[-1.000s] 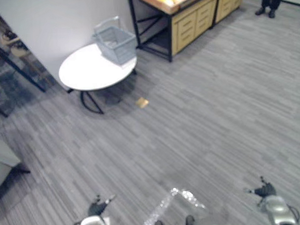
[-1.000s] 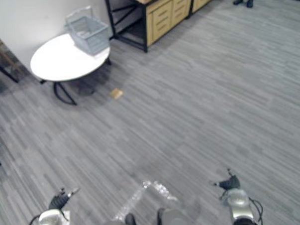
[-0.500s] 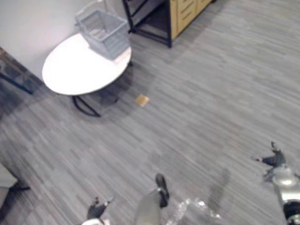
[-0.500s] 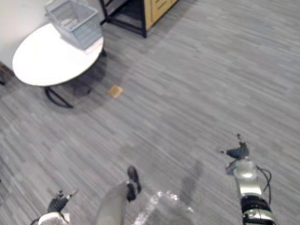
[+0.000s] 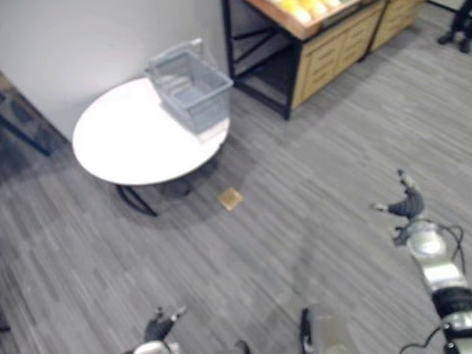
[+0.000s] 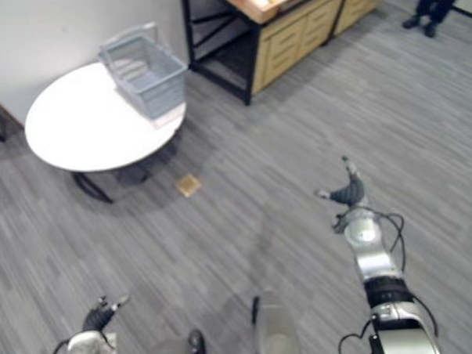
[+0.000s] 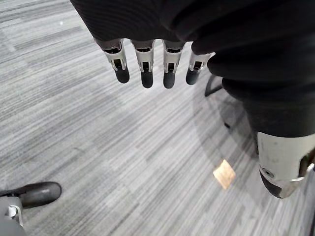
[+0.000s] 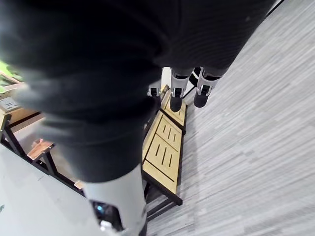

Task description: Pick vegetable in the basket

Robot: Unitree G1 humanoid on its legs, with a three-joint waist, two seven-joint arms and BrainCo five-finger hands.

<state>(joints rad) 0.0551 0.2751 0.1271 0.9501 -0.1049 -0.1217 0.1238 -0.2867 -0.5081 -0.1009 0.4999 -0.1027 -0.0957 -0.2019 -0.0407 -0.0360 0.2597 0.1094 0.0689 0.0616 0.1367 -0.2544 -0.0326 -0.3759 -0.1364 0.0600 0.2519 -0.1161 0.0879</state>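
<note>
Well, the job looks barely begun. The left hand (image 5: pixel 158 329) hangs low with its fingers (image 7: pixel 143 69) straight and holding nothing, and the right hand (image 5: pixel 407 206) is raised with its fingers (image 8: pixel 176 98) spread and just as bare. The vegetables (image 5: pixel 303 1), yellow and some green, lie on the wooden counter (image 5: pixel 332 39) well beyond the right fingers. The grey basket (image 5: pixel 189 89) sits at the edge of the round white counter (image 5: pixel 125 143), far ahead of the left fingers (and empty, as far as I can tell). What's left, I'd say, is everything: getting close, taking a vegetable and putting it in the basket. A small tan square (image 5: pixel 230 198) on the floor carries no writing I can read, nor does anything else.
</note>
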